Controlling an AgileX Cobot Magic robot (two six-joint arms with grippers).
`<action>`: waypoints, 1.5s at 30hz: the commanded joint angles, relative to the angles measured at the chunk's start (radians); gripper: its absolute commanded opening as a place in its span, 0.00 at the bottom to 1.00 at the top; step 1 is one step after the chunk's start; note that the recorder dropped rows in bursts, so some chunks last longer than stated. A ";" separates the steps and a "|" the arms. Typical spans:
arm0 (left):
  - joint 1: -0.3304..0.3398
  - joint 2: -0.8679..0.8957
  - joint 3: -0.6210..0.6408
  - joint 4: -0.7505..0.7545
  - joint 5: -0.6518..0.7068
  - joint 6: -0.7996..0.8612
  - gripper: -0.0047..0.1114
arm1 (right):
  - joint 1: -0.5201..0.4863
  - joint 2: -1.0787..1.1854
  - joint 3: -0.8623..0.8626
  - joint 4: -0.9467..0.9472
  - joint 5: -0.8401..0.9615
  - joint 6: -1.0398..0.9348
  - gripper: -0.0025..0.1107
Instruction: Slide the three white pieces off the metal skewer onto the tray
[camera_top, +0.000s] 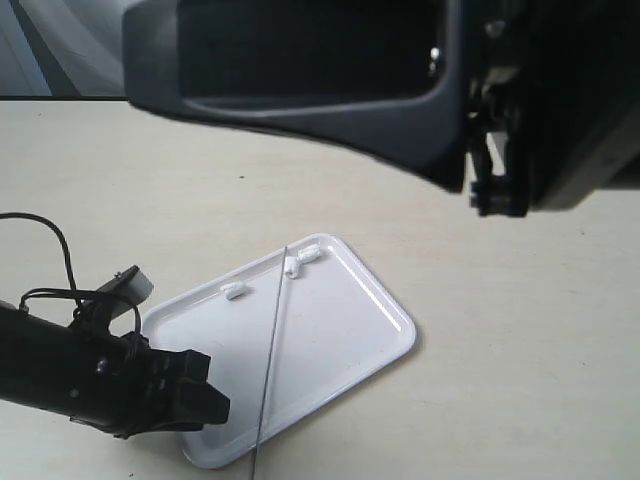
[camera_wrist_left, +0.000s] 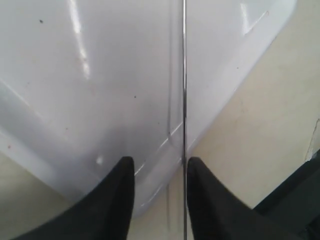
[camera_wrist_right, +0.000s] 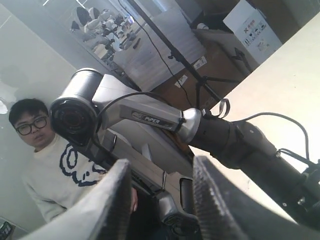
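Grey arm (camera_wrist_right: 150, 118) with white "PIPER" lettering — left pincer (camera_wrist_left: 160, 164) and right pincer (camera_wrist_right: 162, 164) each apart

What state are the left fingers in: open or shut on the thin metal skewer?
Open. The black left fingers stand apart; the thin grey metal skewer runs along one finger's inner edge, unpinched.

In the exterior view I read even, diffuse light. The tray (camera_top: 340, 330) is bright but not clipped and casts only a thin, soft shadow on the table (camera_top: 520, 300). A dark arm housing (camera_top: 300, 60) close to the lens is out of focus. In the left wrist view, glare streaks (camera_wrist_left: 80, 45) cross the glossy tray and the left gripper (camera_wrist_left: 160, 165) renders soft-edged. In the right wrist view, the right gripper (camera_wrist_right: 162, 165) is blurred and dark against a bright background.
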 joint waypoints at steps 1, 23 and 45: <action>-0.001 -0.002 -0.007 -0.063 0.014 0.035 0.26 | -0.003 -0.018 -0.004 -0.055 0.009 -0.001 0.37; -0.001 -0.424 -0.066 0.227 -0.323 -0.056 0.04 | -0.003 -0.168 0.227 -1.632 0.039 1.079 0.02; -0.001 -1.059 -0.061 1.144 -0.409 -0.653 0.04 | -0.003 -0.532 0.516 -2.401 0.123 1.712 0.02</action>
